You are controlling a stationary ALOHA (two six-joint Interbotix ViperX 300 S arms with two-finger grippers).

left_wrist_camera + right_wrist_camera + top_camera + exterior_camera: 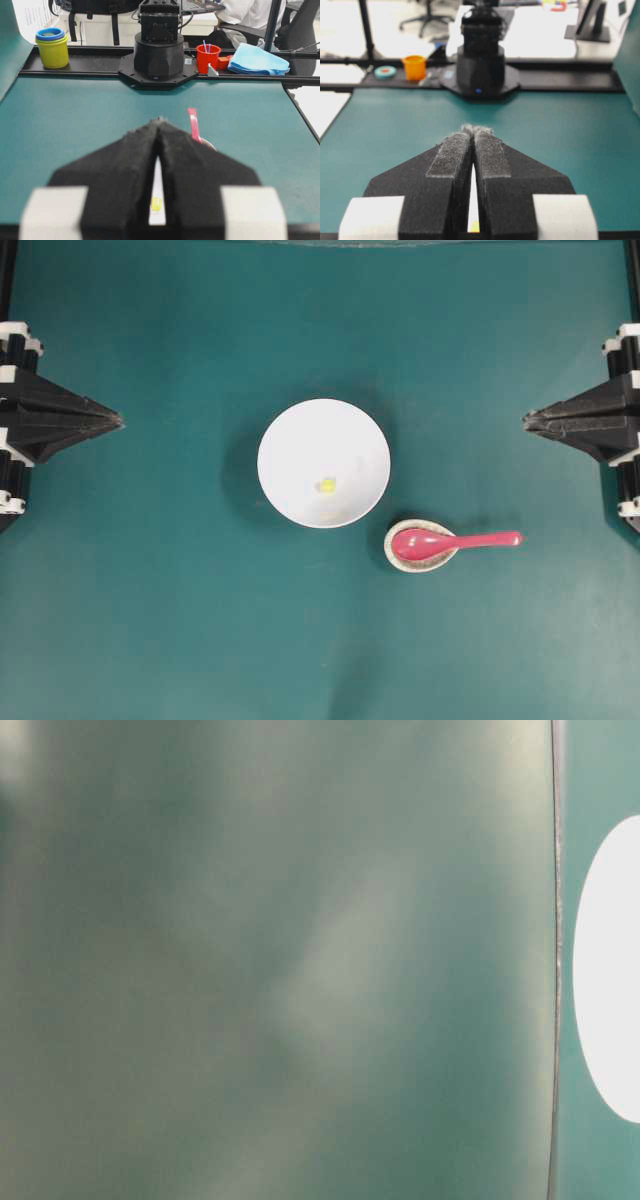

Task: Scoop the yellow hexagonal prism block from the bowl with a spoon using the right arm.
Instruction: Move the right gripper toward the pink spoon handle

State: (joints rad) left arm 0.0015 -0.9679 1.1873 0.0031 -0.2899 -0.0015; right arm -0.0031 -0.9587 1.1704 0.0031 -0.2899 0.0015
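Nothing has been picked up yet: the right gripper [528, 420] sits at the table's right edge with its jaws pressed together and empty, well apart from the spoon [450, 541], and the left gripper [117, 421] is likewise closed and idle at the left edge. The spoon's scoop rests in the small speckled rest [421, 545] just beside the bowl [300, 430], its handle pointing toward the right arm. The yellow hexagonal prism block [327, 484] lies near the bowl's centre. The first step is probably to open the jaws and take the handle near its free end, keeping the scoop level for sliding under the block
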